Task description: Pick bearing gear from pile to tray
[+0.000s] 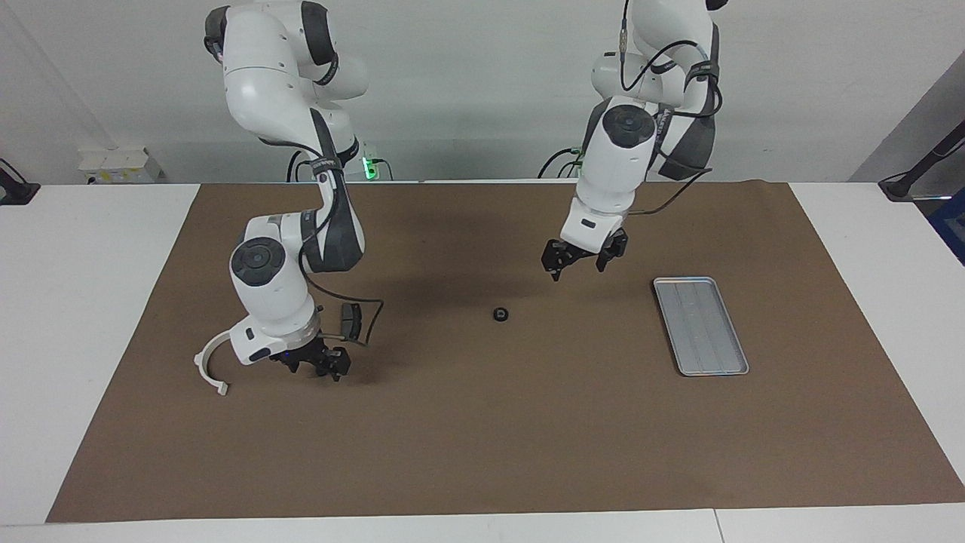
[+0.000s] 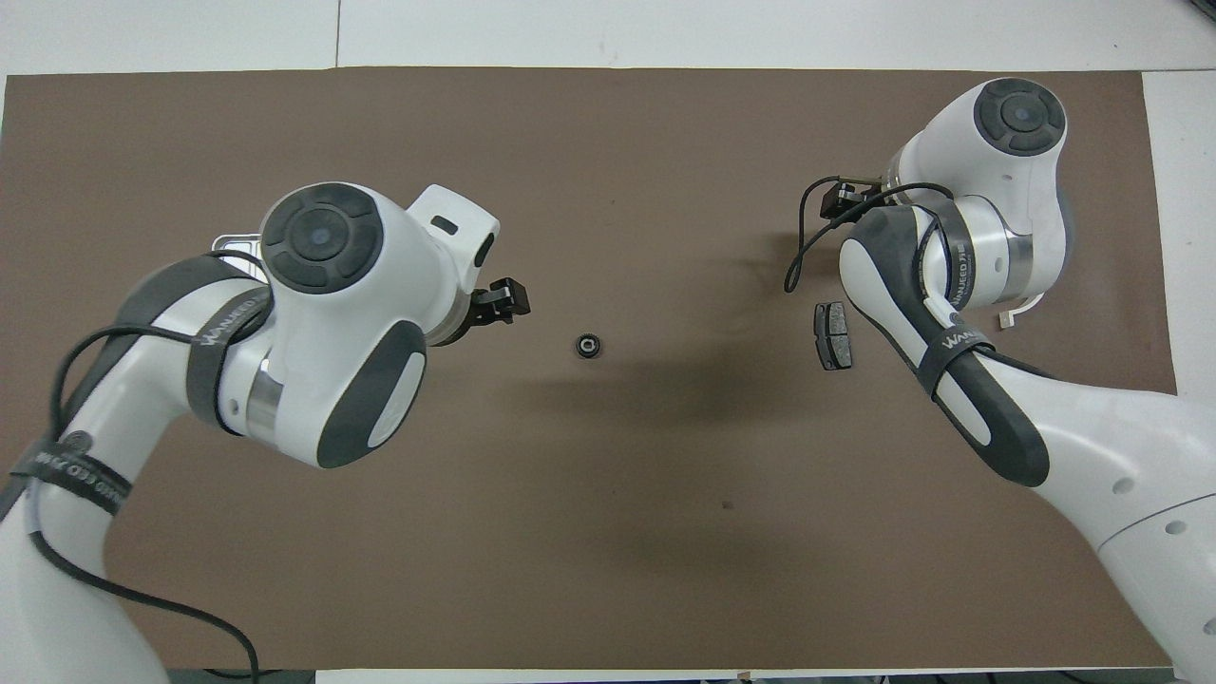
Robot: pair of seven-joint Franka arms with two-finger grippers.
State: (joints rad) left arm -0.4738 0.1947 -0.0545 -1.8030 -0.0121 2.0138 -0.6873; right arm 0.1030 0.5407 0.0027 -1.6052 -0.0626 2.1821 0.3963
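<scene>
The bearing gear point(image 1: 500, 314) point(image 2: 589, 345), a small black ring, lies alone on the brown mat between the two arms. My left gripper point(image 1: 579, 270) point(image 2: 501, 302) hangs open over the mat between the gear and the tray, holding nothing. The silver tray point(image 1: 701, 324) lies flat toward the left arm's end; in the overhead view only its corner point(image 2: 231, 243) shows under the left arm. My right gripper point(image 1: 317, 369) is low over the mat, fingers apart, beside a dark brake pad point(image 1: 350, 320) point(image 2: 833, 334) and a white arc piece point(image 1: 207, 362). What lies between its fingertips is hidden.
The brown mat point(image 1: 482, 437) covers most of the white table point(image 1: 90, 302). A black cable point(image 2: 807, 237) loops from the right wrist close to the brake pad. The white arc's end point(image 2: 1009, 318) peeks out beneath the right arm.
</scene>
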